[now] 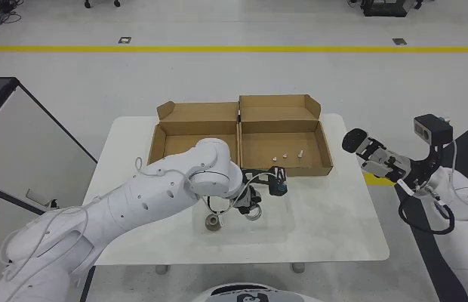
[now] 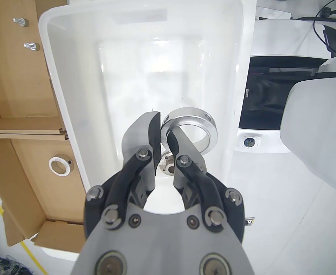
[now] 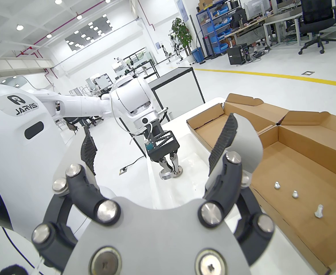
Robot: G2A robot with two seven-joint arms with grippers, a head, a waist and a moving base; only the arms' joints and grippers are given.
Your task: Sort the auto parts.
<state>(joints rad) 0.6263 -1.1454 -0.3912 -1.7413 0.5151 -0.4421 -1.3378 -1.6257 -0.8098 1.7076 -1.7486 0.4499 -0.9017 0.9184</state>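
We count three bolts and one ring boxed; left gripper pinching second ring, hub remaining, right gripper spread.

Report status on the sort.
Left gripper shut on metal ring at clear bin. Right gripper open, off at table edge. Flanged part also in bin, close by.

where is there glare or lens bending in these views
left wrist view: reflections whiten the floor of the tray, highlights shine on the metal ring held in the left pincer, and the cardboard box edges bow; right wrist view: ceiling lights flare and the yellow floor line curves; top view: even light on the table.
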